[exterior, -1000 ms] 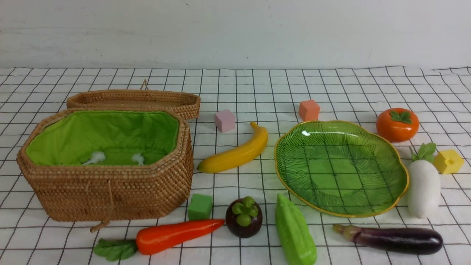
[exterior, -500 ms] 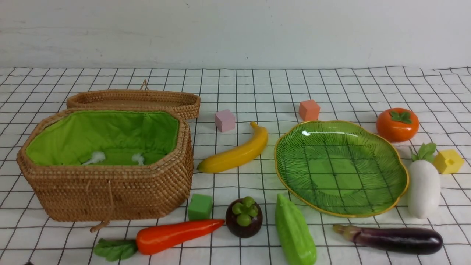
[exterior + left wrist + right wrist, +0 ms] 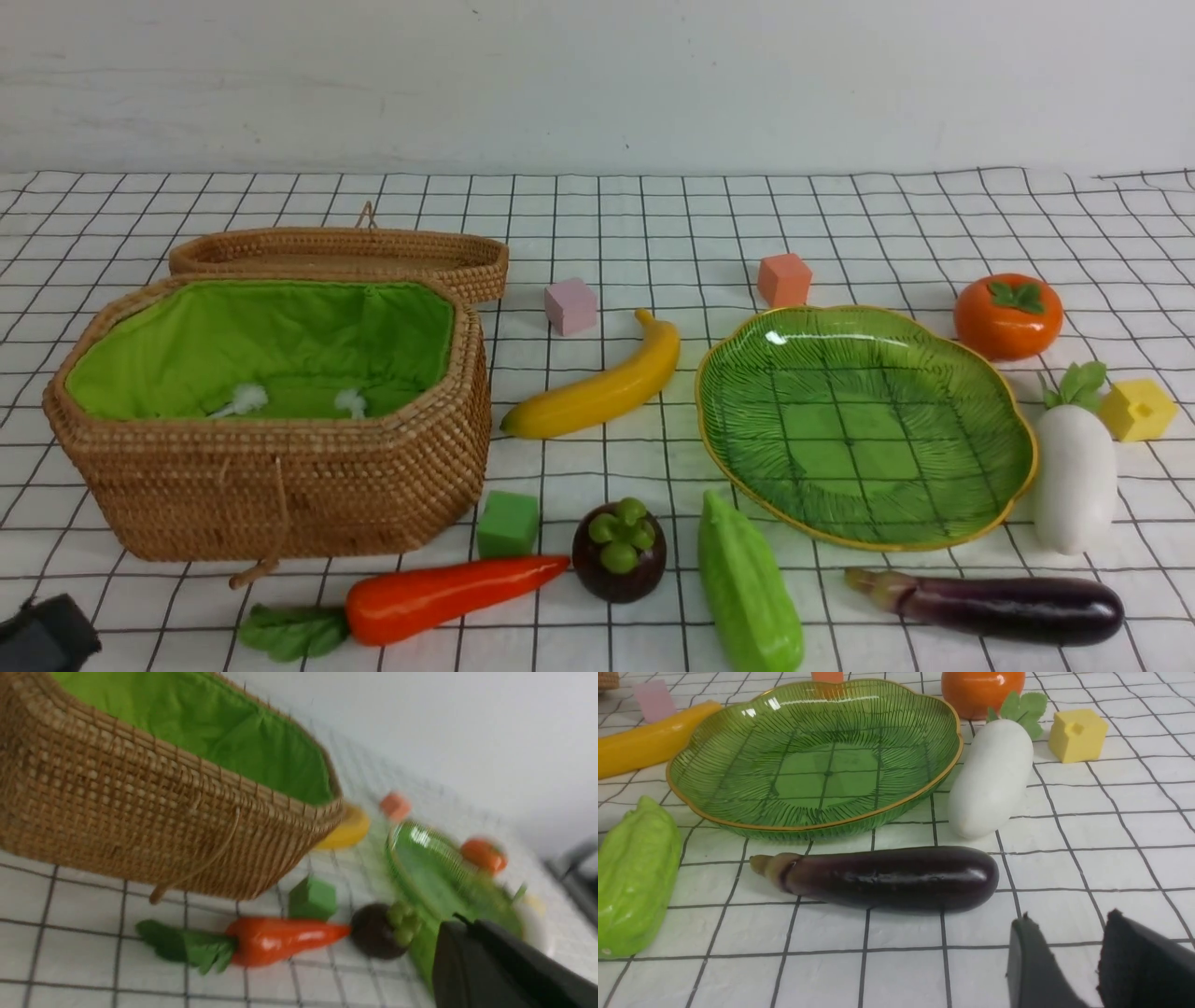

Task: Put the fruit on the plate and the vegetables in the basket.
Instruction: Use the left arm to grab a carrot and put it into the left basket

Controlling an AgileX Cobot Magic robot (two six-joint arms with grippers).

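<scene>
- Left claw (image 3: 47,635): near the front left corner of the worktop, jaws drawn together, nothing held.
- Right claw (image 3: 1069,917): fingers somewhat apart, a modest gap with nothing in it, on the near side of the eggplant (image 3: 1013,609).
- Nearest row, left to right: carrot (image 3: 448,599), mangosteen (image 3: 618,555), gourd (image 3: 750,588), then the eggplant, all on the worktop. A green cube (image 3: 508,525) sits just behind the carrot, close enough to get in the way.
- Step in hand, as I judge it: the opening approach, with nothing sorted. The left arm seems best placed for the carrot; its claw would need to open, line up across the orange body and close without nudging the cube or mangosteen.
- The right claw would suit the eggplant or the radish (image 3: 1075,481), which lies just right of the plate (image 3: 854,448).
- Further back: the basket (image 3: 280,495) stands open at the left, ready for vegetables; the banana (image 3: 602,387) lies between it and the bare plate.
- Farthest fruit: the persimmon (image 3: 1008,317), beyond the plate's right side, likely a later reach for the right arm.
</scene>
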